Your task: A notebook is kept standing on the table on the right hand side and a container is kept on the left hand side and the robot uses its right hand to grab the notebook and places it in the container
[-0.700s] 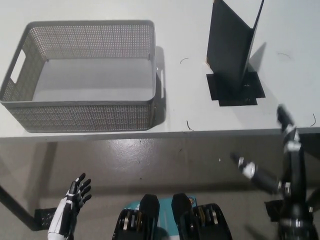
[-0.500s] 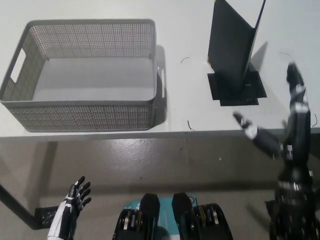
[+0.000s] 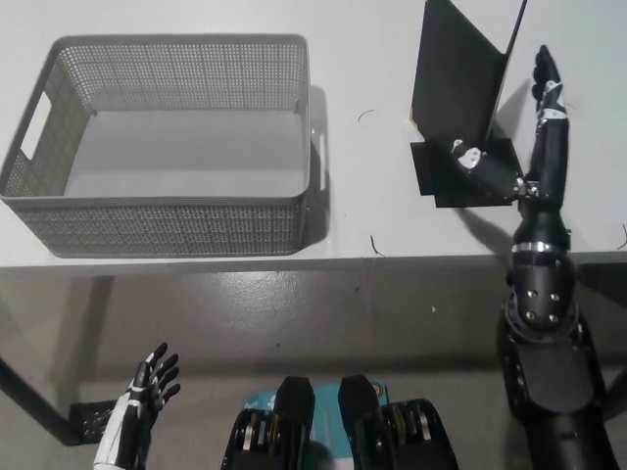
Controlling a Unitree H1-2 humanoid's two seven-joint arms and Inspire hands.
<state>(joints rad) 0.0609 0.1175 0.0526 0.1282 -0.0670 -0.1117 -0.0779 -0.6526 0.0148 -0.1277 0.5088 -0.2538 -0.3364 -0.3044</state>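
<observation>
- Notebook (image 3: 456, 93) stands upright on the white table (image 3: 392, 211), to the right of the mesh container (image 3: 162, 147) and well apart from it, on a dark square patch (image 3: 436, 176) at its foot.
- My black right hand (image 3: 519, 147) has risen from below the table edge in under a second and now sits just beside the notebook's right side, fingers spread open, thumb toward its base, the long fingers up along its right edge.
- I can't tell if anything touches yet; nothing is gripped.
- I read this as the reach nearly done, with the closing of the hand round the cover still to come.
- Container is empty, so the placing is all ahead.
- My white left hand (image 3: 142, 401) hangs open below the table, under the container's left half, idle.
</observation>
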